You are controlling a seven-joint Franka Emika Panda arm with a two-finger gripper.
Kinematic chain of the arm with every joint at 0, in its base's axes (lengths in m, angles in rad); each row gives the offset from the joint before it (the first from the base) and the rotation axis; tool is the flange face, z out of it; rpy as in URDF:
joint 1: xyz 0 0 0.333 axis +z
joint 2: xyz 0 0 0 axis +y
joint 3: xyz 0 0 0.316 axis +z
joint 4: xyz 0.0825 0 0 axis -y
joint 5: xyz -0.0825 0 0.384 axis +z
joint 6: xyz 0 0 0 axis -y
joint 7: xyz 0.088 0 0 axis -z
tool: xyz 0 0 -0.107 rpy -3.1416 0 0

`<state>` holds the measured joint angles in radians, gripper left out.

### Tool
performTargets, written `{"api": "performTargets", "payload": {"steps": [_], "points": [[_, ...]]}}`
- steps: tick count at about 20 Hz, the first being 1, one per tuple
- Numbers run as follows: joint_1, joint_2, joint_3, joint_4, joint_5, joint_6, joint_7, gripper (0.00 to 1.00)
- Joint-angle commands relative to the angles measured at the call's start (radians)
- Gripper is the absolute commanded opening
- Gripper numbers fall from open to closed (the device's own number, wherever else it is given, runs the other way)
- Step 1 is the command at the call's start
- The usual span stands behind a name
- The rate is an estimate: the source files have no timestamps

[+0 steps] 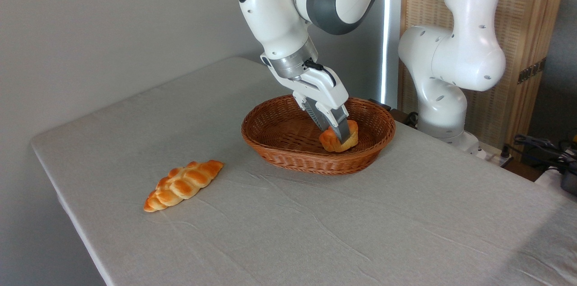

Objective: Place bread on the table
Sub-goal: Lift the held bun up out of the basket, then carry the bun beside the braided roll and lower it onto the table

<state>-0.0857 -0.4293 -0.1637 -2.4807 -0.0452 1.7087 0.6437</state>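
Observation:
The bread (pixel 331 141), a small round orange-golden bun, sits inside the brown wicker basket (pixel 275 135) toward its right side. My gripper (pixel 339 136) reaches down into the basket at a slant, and its fingers (pixel 343 129) are still closing around the bun, with the near finger covering the bun's middle. Whether the bun still rests on the basket floor cannot be told. The table (pixel 405 223) is covered in a light grey, slightly wrinkled cloth and carries the basket near its middle.
A long pale-golden braided loaf (pixel 183 185) lies on the cloth at the front left, near the table's left edge. The robot's white base (pixel 444 97) stands behind the table at the right, with cables (pixel 541 148) beside it.

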Motion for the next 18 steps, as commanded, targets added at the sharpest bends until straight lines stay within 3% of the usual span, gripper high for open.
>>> {"api": "performTargets", "payload": {"steps": [1, 8, 10, 15, 18], "points": [[-0.006, 0.004, 0.006, -0.014, -0.005, 0.014, 0.008, 0.10], [-0.012, 0.003, 0.001, 0.072, -0.002, -0.053, 0.031, 0.10], [-0.017, 0.003, -0.029, 0.103, 0.004, -0.075, 0.062, 0.10], [-0.019, 0.096, -0.027, 0.344, 0.004, -0.147, 0.065, 0.10], [-0.015, 0.138, -0.017, 0.411, 0.069, -0.135, 0.067, 0.10]]}}
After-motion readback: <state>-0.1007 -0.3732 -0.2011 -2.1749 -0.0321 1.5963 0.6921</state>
